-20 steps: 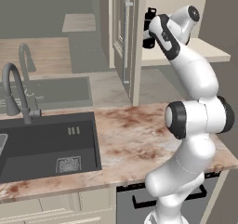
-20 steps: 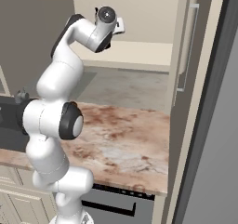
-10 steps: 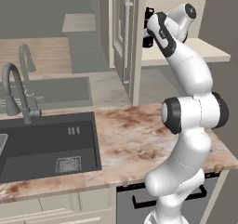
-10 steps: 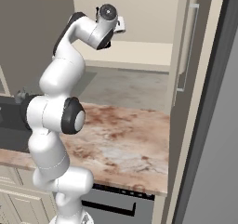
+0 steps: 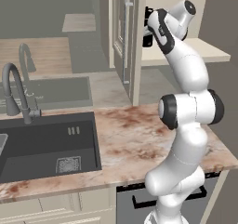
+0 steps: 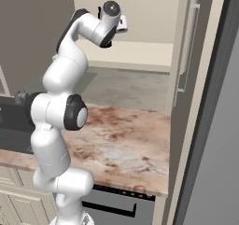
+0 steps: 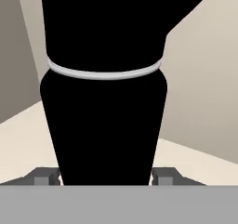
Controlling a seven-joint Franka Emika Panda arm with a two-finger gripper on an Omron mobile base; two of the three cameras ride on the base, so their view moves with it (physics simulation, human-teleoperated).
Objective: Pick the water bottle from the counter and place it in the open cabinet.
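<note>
Hand view has the water bottle (image 7: pixel 104 102) upright between the two fingertips (image 7: pixel 45 176), the tool (image 7: pixel 104 177) pinching its black body well below a thin pale ring under the cap. Left base view shows the bottle (image 5: pixel 148 32) raised high at the front edge of the open cabinet (image 5: pixel 186 56), above its pale shelf and beside the door's metal bar handle (image 5: pixel 125 42). Well below lies the marbled bench (image 5: pixel 139 135), with a dark sink (image 5: pixel 46 144) and faucet (image 5: pixel 16 93) to the left.
</note>
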